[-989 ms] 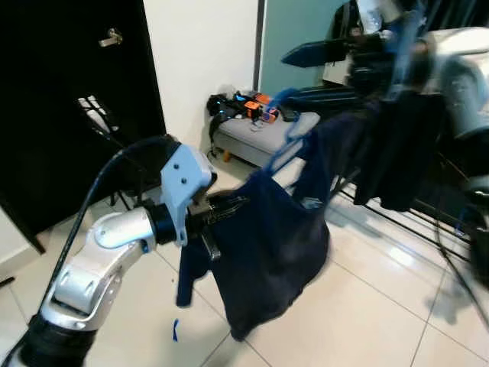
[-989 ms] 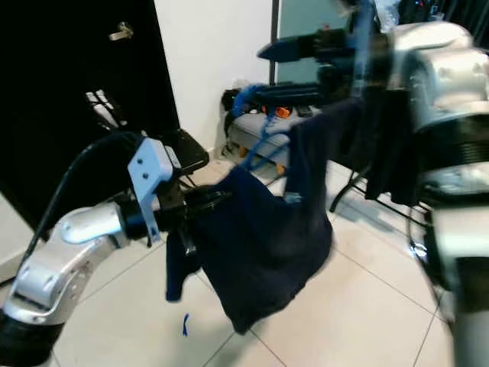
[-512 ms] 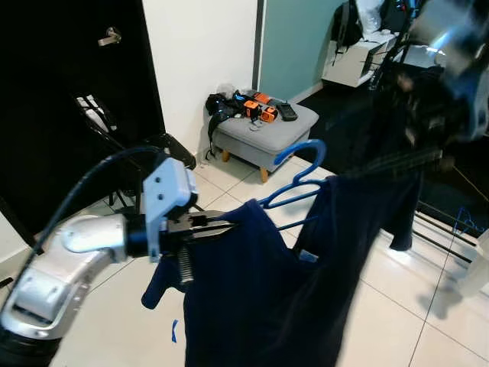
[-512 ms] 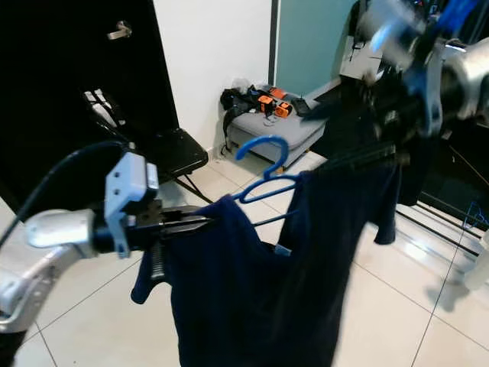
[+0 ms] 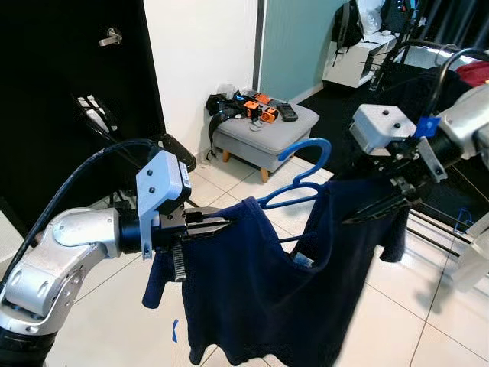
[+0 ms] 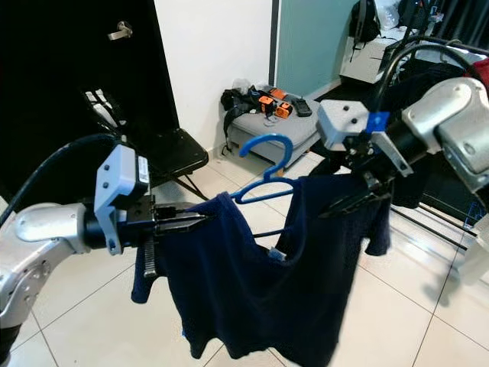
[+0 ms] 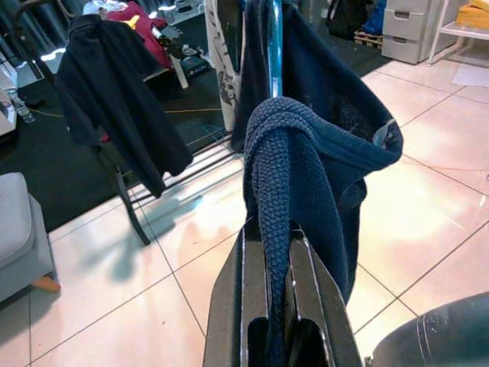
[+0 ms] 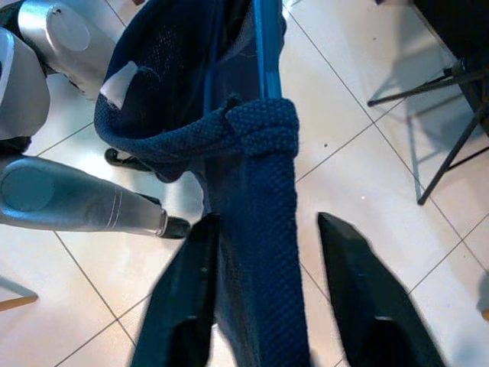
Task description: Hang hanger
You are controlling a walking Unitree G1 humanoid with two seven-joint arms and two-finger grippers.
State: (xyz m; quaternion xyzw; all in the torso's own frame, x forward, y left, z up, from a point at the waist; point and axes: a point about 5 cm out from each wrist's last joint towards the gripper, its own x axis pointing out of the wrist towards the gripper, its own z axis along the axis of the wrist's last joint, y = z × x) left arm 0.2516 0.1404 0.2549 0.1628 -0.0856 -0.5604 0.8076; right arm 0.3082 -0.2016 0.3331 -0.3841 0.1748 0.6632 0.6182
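A blue plastic hanger (image 5: 304, 142) carries a dark navy knitted garment (image 5: 260, 283), held in the air in front of me with its hook pointing up. My left gripper (image 5: 225, 224) is shut on the garment's left shoulder over the hanger's end; in the left wrist view the knit is pinched between the fingers (image 7: 269, 237). My right gripper (image 5: 367, 200) is at the garment's right shoulder. Its fingers stand open on either side of the knit and the hanger arm (image 8: 267, 222).
A drying rack (image 5: 428, 76) with dark clothes stands at the right. A grey stool (image 5: 263, 126) with tools on it sits by the white wall. A black folding chair (image 5: 172, 145) and a black door (image 5: 69, 92) are at the left. The floor is pale tile.
My right arm has come down from high at the upper right to the garment's right shoulder. The garment now hangs spread between both grippers. My left gripper has kept its hold.
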